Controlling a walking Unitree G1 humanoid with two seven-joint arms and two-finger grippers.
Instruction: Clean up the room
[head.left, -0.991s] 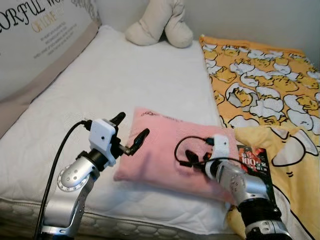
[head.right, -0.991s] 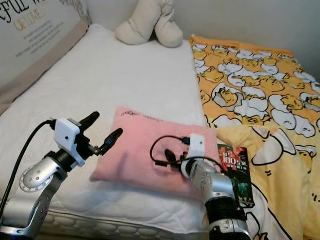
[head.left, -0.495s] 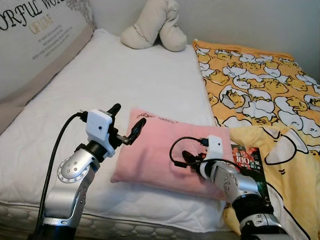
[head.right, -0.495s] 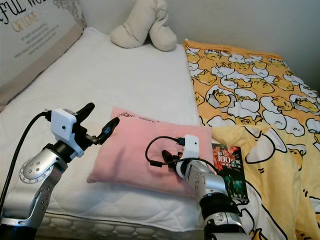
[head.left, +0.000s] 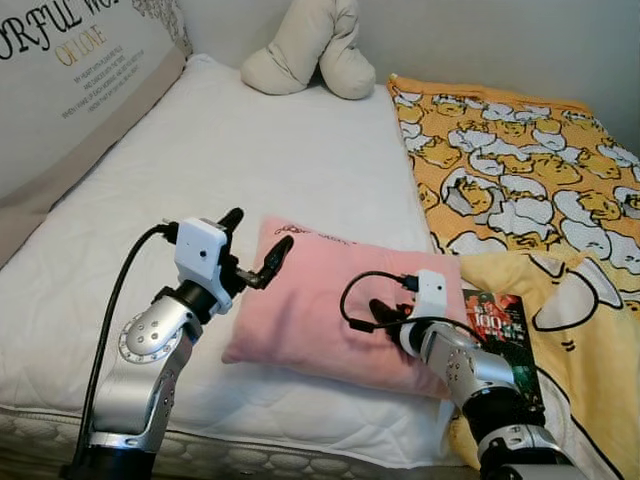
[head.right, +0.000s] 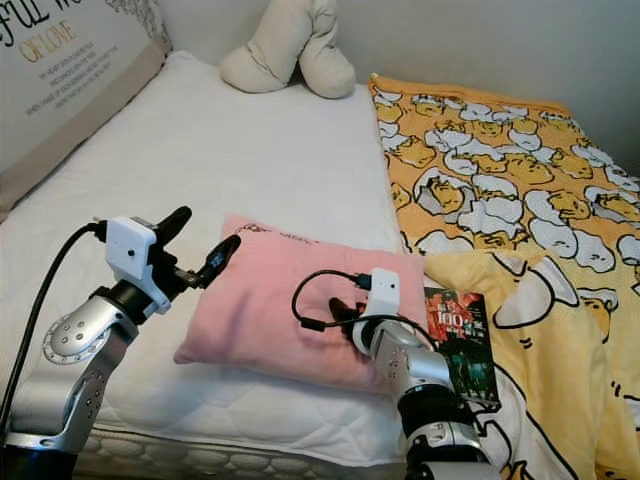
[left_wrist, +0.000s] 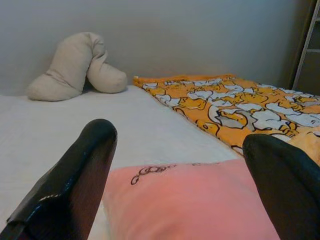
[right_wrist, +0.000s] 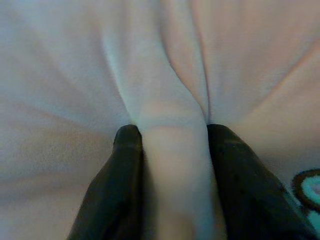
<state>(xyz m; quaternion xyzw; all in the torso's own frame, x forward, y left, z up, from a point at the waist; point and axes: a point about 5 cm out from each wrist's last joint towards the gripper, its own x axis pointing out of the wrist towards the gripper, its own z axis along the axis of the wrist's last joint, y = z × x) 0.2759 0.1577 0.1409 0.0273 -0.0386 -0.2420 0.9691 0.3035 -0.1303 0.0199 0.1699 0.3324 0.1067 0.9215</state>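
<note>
Little is changed since earlier: pink pillow (head.left: 320, 310) is pinched by right gripper (right_wrist: 170, 135), left gripper (head.left: 255, 245) is held spread beside it, tidying barely begun.

My head's two eyes look forward and down over the bed (head.left: 250, 160), sharing the pink pillow (head.left: 310, 310). My left wrist camera looks low across that pillow; my right wrist camera sits pressed close against its fabric.
</note>
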